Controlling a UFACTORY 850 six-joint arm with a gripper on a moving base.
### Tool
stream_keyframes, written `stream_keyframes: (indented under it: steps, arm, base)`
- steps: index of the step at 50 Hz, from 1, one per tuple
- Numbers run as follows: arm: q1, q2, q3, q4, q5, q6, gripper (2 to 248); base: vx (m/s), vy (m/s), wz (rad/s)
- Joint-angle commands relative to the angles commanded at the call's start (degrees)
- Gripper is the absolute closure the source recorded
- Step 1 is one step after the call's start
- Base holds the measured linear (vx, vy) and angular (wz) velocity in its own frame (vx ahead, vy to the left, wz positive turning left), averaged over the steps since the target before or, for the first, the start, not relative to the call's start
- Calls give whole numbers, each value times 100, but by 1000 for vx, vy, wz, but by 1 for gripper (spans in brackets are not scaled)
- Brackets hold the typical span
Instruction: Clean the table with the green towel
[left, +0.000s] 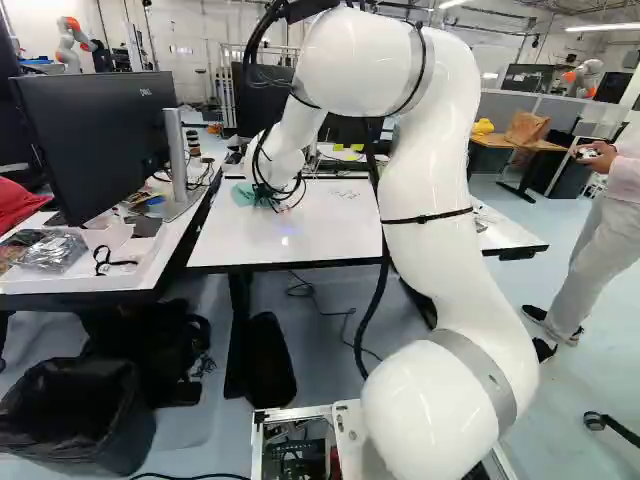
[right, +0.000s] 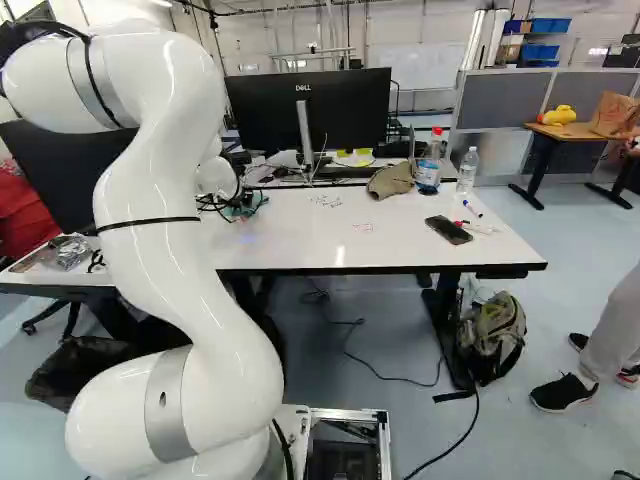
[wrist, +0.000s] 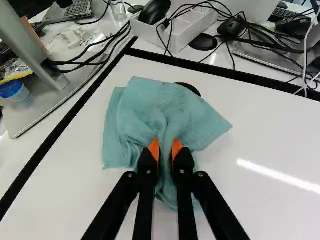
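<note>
Right base view shows the white arm (right: 160, 255) reaching over the table (right: 295, 235). A black phone (right: 448, 230) lies on the table's right part. By the table's far left corner, the gripper (left: 273, 201) pinches the green towel (wrist: 155, 107). A big screen (right: 350, 110) stands past the table.

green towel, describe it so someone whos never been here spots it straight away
Find the white table and follow it to its far left corner in the left base view. There the gripper pinches a crumpled blue-green towel. Its soft, spread folds and colour set it apart from the dark object it partly covers.
</note>
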Motion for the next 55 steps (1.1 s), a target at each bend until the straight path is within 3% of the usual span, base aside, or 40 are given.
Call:
stream_keyframes:
  steps: [18, 55]
  arm:
    - [-40, 187, 58, 0, 0, 0, 204]
    - [-618, 615, 88, 0, 0, 0, 204]
  base:
    - [0, 0, 0]
    - [0, 0, 0]
